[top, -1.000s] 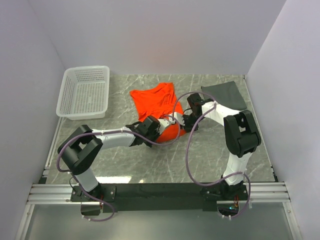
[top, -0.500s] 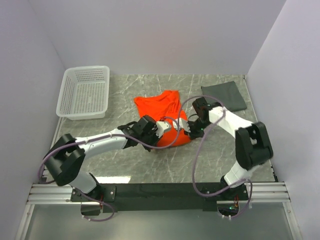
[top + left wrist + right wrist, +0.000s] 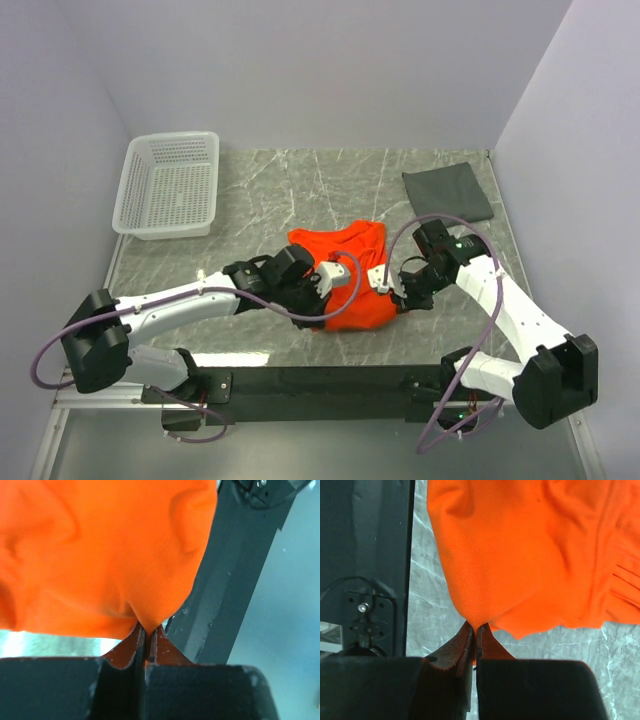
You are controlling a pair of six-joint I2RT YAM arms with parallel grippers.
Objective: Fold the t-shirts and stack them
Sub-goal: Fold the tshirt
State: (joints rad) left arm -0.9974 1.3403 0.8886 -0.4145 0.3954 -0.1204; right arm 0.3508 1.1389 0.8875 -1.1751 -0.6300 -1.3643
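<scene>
1. Top external view: the orange t-shirt (image 3: 350, 272) lies bunched on the marble table (image 3: 260, 190), near its front edge and between the two arms.
   - The left gripper (image 3: 320, 298) meets the shirt's near left side and the right gripper (image 3: 393, 290) its near right side. From this height I cannot tell how their jaws stand.
   - The dark grey t-shirt (image 3: 447, 192) lies flat at the far right corner of the table, well apart from the orange one.
   - A white lattice basket (image 3: 170, 185) sits at the far left.

2. Left wrist view: the left gripper (image 3: 147, 636) has its jaws pressed together, pinching a small peak of the orange t-shirt (image 3: 105, 555).
   - The cloth spreads away from the pinch in loose folds and fills the upper left of the view.
   - Behind it on the right runs the black rail (image 3: 235, 570) that carries the arm bases.

3. Right wrist view: the right gripper (image 3: 474, 631) is likewise pressed together on a tip of the orange t-shirt's (image 3: 530, 545) edge.
   - The cloth fans out from the pinch across the top and right of the view.
   - Marble table (image 3: 427, 615) shows under and beside the hem, and the black rail (image 3: 370, 530) lies at the left.
</scene>
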